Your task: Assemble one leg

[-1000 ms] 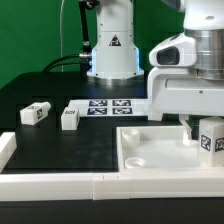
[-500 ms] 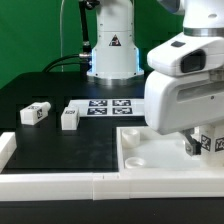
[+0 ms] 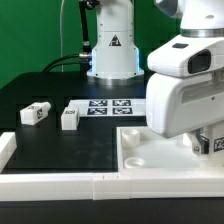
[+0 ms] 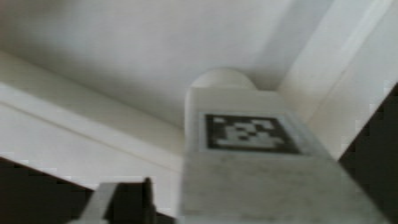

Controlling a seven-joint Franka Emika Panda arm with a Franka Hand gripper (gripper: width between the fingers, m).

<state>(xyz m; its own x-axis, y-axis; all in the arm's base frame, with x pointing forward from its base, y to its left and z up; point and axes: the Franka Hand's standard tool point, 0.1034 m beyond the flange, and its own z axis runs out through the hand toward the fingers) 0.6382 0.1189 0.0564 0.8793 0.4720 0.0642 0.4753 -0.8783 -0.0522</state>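
The gripper point(image 3: 207, 143) is down low over the large white panel point(image 3: 150, 158), at that panel's near corner on the exterior view's right. It is closing on a leg point(image 4: 249, 160); the wrist view shows the tagged block standing upright with its tip right at a round corner socket point(image 4: 228, 80) of the panel, though I cannot tell whether it touches. Two more legs point(image 3: 33, 114) lie on the black table point(image 3: 60, 145), well apart from the panel, beside the marker board point(image 3: 108, 106). The arm's base point(image 3: 112, 50) stands behind that board.
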